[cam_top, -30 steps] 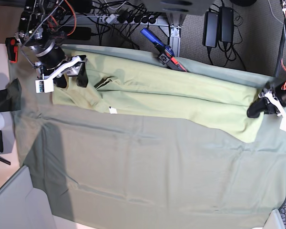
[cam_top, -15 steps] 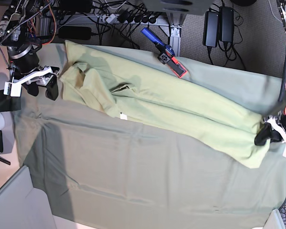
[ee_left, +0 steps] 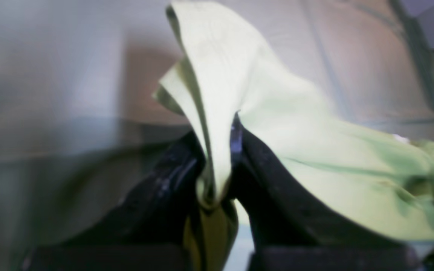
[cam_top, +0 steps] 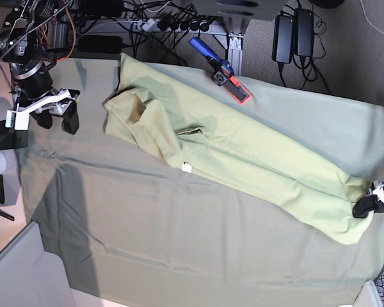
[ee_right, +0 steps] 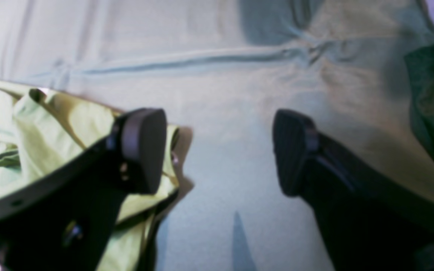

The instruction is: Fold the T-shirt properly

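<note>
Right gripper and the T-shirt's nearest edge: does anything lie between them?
Only bare table cloth in the base view. The open right gripper hovers beside the T-shirt; its wrist view shows one finger overlapping the shirt edge.

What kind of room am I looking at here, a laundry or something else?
Probably a robotics lab, not a laundry. A T-shirt lies on a cloth-covered table between two robot arms, and behind the table the floor holds a power strip, tangled cables and power adapters.
</note>
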